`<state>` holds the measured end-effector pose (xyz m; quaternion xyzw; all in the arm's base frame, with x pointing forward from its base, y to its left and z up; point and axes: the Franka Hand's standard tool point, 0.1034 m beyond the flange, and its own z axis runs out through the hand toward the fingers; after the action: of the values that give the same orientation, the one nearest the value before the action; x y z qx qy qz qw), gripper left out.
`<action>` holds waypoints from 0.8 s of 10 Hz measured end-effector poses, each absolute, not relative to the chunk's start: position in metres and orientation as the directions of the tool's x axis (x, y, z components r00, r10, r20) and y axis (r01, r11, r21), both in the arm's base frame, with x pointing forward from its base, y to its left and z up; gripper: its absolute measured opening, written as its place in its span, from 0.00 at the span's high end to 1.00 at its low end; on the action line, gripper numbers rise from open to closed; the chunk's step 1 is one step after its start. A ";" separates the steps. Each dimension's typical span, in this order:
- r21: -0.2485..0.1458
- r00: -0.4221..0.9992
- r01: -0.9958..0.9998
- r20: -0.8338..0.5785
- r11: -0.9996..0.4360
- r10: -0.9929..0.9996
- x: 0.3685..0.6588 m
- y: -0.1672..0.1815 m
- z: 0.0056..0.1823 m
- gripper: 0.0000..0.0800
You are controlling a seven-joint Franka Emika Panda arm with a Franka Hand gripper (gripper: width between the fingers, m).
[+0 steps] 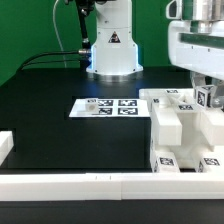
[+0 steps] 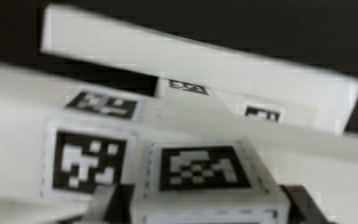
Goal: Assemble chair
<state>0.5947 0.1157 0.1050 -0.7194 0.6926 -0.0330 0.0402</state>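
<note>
At the near edge of the worktop (image 1: 60, 110), along the plain white rail (image 1: 70, 183), the chair parts (image 1: 185, 135) are gathered on the exterior view's right. They are white blocks and slabs pushed together, each with square black-and-white tags. My tool (image 1: 203, 98) hangs directly over this group, at its far right side, with a small tagged block (image 1: 203, 97) just at its tip. In the wrist view I see this block (image 2: 197, 172) very close, between the two dark fingers (image 2: 300, 205) at the border of the picture. They seem to press it from both sides, so I judge that my tool is closed on the block, but the contact itself is blurred. Behind the block lies a slab (image 2: 87, 140) with more tags, and further a long flat slab (image 2: 211, 60), tilted in that picture.

The relation that matters for the next move: the rest of the chair lies straight below and toward the exterior view's left of my tool, touching or almost touching the block. The long axis of the near bar (image 1: 168, 130) runs from left to right in the exterior view. I think the block must go down into its seat there; the exact seat I cannot see.

Further away, flat on the dark worktop, is the marker board (image 1: 105, 106) with its tags. Behind it stands the arm base (image 1: 112, 50), which carries a black triangle warning sign. No readable writing is visible anywhere; the tags are only patterns.
</note>
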 end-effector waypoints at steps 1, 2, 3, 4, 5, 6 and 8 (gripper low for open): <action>-0.101 0.016 -0.995 -0.009 -0.015 -1.000 0.594 0.115 0.105 0.67; -0.100 -0.039 -0.994 -0.018 0.040 -0.999 0.594 0.115 0.105 0.67; -0.096 -0.110 -0.989 -0.028 0.112 -0.994 0.593 0.115 0.105 0.67; -0.095 -0.178 -0.979 -0.038 0.181 -0.983 0.593 0.115 0.105 0.67; -0.093 -0.269 -0.957 -0.059 0.273 -0.961 0.593 0.114 0.105 0.67; -0.089 -0.331 -0.938 -0.067 0.336 -0.941 0.593 0.114 0.105 0.67; -0.089 -0.325 -0.940 -0.066 0.330 -0.943 0.593 0.114 0.105 0.67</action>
<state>0.5931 0.1137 0.1052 -0.5785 0.8138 -0.0170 0.0527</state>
